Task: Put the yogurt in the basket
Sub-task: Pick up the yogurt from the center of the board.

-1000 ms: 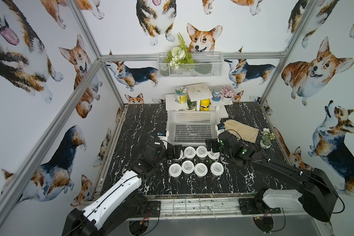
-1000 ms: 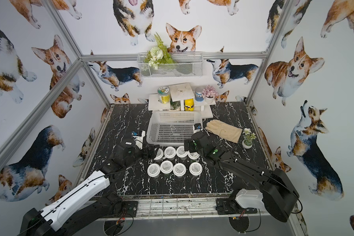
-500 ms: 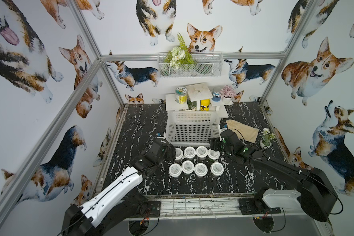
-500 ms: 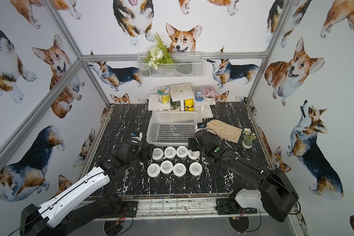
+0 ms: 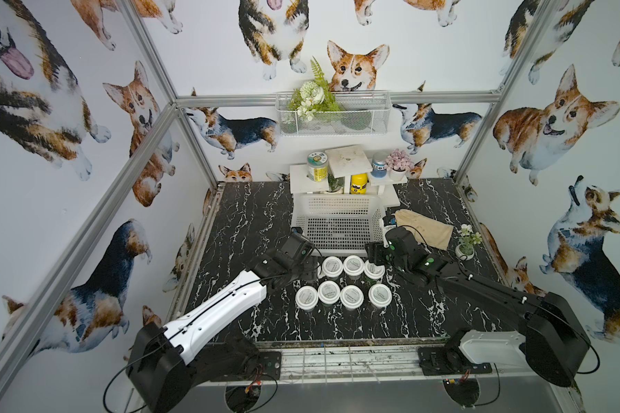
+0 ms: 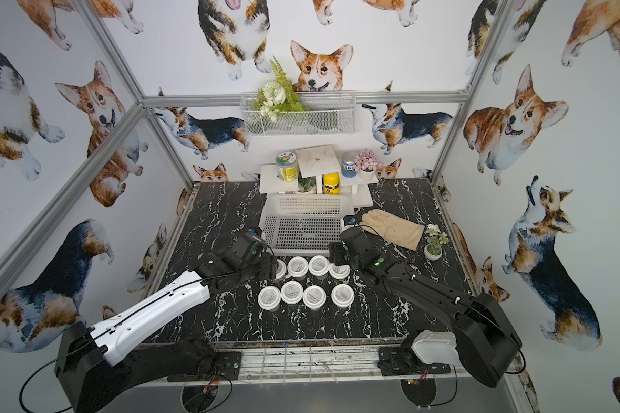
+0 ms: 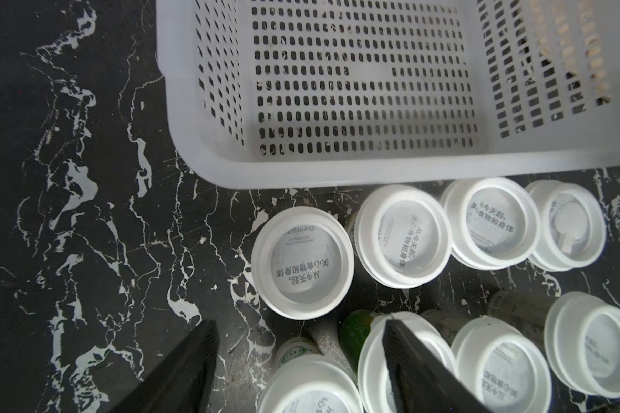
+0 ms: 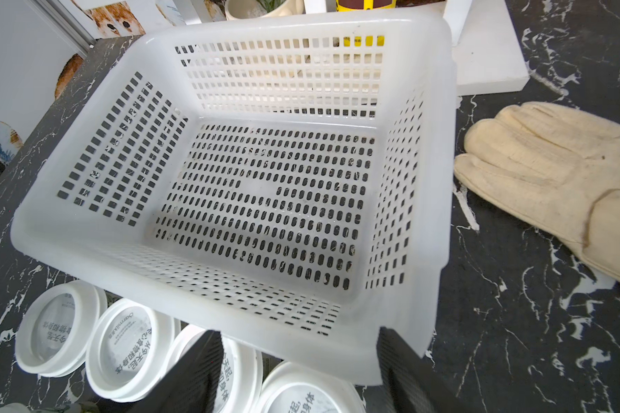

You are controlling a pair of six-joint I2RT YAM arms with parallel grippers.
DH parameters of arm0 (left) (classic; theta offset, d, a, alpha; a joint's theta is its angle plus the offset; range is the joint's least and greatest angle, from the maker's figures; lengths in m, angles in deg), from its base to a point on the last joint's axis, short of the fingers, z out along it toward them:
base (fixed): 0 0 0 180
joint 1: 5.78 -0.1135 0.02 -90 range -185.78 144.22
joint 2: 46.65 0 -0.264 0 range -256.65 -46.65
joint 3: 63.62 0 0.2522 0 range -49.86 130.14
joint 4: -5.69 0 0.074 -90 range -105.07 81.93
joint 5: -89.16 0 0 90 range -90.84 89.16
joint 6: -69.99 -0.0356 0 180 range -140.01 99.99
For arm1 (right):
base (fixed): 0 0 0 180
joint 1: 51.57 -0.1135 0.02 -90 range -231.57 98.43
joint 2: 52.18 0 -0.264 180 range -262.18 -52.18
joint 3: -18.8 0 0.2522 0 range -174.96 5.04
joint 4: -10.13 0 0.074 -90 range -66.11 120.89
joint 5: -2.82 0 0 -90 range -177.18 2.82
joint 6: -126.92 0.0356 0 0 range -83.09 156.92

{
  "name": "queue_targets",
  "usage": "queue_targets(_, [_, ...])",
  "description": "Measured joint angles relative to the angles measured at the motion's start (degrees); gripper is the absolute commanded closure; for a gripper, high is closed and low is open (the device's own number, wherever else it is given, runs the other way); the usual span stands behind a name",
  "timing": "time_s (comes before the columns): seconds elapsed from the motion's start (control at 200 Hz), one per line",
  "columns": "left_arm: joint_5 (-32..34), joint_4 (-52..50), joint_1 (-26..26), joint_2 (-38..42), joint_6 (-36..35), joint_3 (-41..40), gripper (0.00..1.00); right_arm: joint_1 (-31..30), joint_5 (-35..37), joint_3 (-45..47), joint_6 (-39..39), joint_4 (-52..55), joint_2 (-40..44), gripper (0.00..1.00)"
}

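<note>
1. Left wrist view: the left claw [image 7: 300,319] has its two black fingers [image 7: 190,368] apart and nothing is clamped between them. One finger crosses the lid of one of the yogurt cups [image 7: 371,372]; the other finger is over the bare black marble table [image 7: 68,214].
2. Right wrist view: the right claw [image 8: 299,330] is also apart and holds nothing. In its gap one cup lid shows, and behind it the near corner of the white basket [image 8: 437,178].
3. In both top views the left claw is at the left end of the row of cups nearer the basket. The right claw is at the right end of the same row.
4. All eight cups stand upright on the table, lids up, in two rows of four, outside the basket. The cups are close together, and some seem to touch.
5. The far row is just in front of the near rim of the basket.
6. A beige glove [image 6: 391,227] lies flat just to the right of the basket, and a small plant pot [image 6: 433,252] stands beyond it.
7. Behind the basket is a white stand [image 6: 278,182] with a jar [image 6: 287,166] and a yellow bottle [image 6: 331,183].
8. Above the stand, a wire basket [image 6: 319,121] with flowers hangs on the back wall.
</note>
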Motion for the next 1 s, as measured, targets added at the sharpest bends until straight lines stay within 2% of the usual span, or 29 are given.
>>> queue_targets(0.235, [0.1,-0.1,1.2,-4.3,0.0,0.4,0.21,0.0,-0.2,0.0,-0.2,0.0,0.0,0.27])
queue_targets(0.536, [1.2,-0.3,1.3,-11.1,-1.4,5.0,0.22,0.0,-0.7,0.0,-0.4,0.0,0.2,0.27])
queue_targets(0.711, [2.0,-0.4,1.2,-12.6,-1.9,5.6,0.18,0.0,-1.3,0.2,-0.7,-0.2,0.7,0.27])
queue_targets(0.996, [2.0,0.1,1.2,-13.0,-2.1,3.5,0.19,-0.1,-1.5,0.2,-1.3,-0.2,0.7,0.28])
